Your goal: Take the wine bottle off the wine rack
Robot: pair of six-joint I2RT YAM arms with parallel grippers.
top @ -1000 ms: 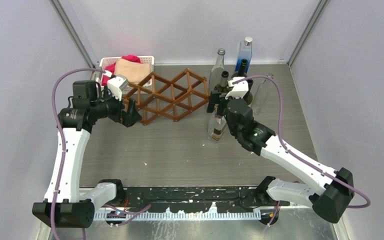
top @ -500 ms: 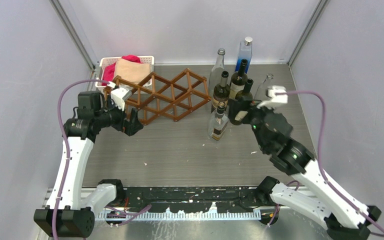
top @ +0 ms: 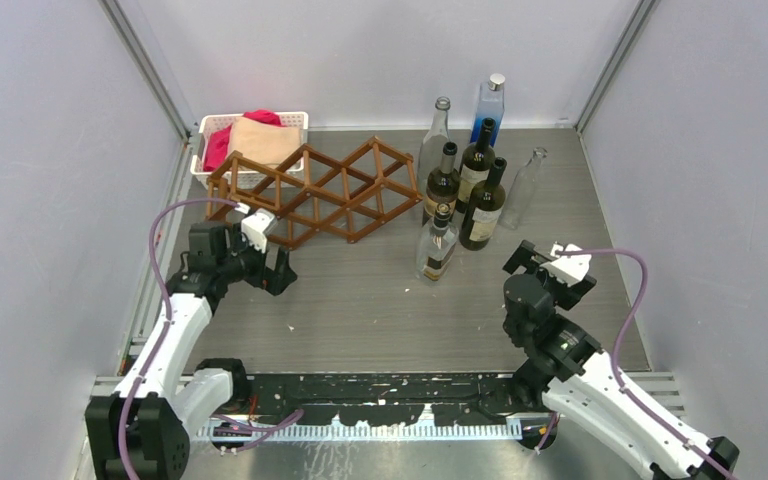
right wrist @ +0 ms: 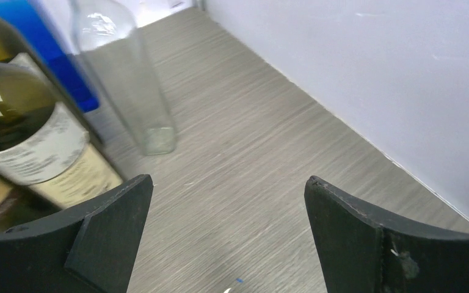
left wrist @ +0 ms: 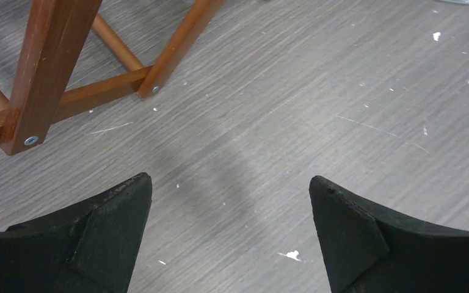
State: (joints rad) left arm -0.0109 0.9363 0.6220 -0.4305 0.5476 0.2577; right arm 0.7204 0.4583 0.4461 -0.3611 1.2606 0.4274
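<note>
While both arms are reaching out over the middle of the table, the left gripper and the right gripper are gaping wide, holding nothing. Beyond the right one, the wine bottle is standing upright among other bottles, apart from the wine rack to its left.

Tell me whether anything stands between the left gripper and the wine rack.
Nothing visible does. The left gripper hangs open just in front of the left part of the wine rack, with only table surface between them.
</note>
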